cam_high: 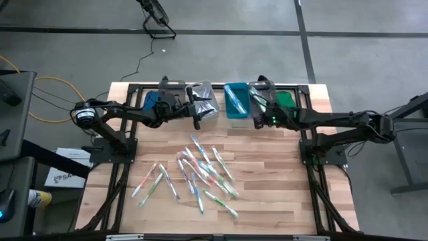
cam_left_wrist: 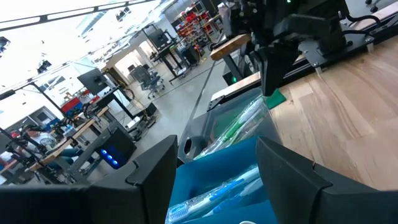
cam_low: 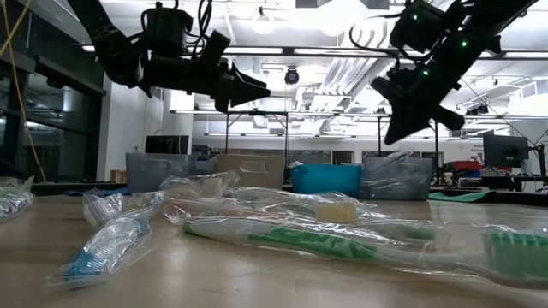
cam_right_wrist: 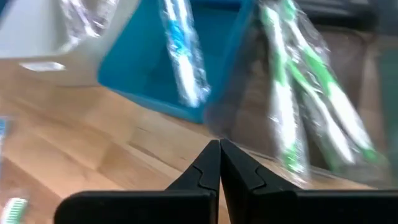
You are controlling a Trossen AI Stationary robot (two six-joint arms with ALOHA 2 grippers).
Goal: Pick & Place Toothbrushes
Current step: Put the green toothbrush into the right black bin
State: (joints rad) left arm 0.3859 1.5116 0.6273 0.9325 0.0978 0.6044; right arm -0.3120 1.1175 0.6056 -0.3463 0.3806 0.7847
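Note:
Several wrapped toothbrushes (cam_high: pixel 200 175) lie flat and scattered on the wooden table's middle; one with a green handle (cam_low: pixel 325 244) lies closest in the low view. My left gripper (cam_high: pixel 197 114) hovers level and open above the table, next to the clear bin (cam_high: pixel 204 97), with nothing between its fingers (cam_left_wrist: pixel 152 180). My right gripper (cam_high: pixel 257 122) is shut and empty. It slants down over the table just on the near side of the teal bin (cam_right_wrist: pixel 149 56) and the clear bin (cam_right_wrist: pixel 348 56). A blue toothbrush (cam_right_wrist: pixel 183 56) lies in the teal bin and green ones (cam_right_wrist: pixel 298 93) in the clear bin.
A row of bins stands along the table's far edge: a dark one (cam_high: pixel 150 100), a grey one (cam_high: pixel 170 89), clear ones and the teal one (cam_high: pixel 235 100). Bare wood (cam_high: pixel 281 181) lies right of the pile. Black frame legs (cam_high: pixel 321 150) stand at both sides.

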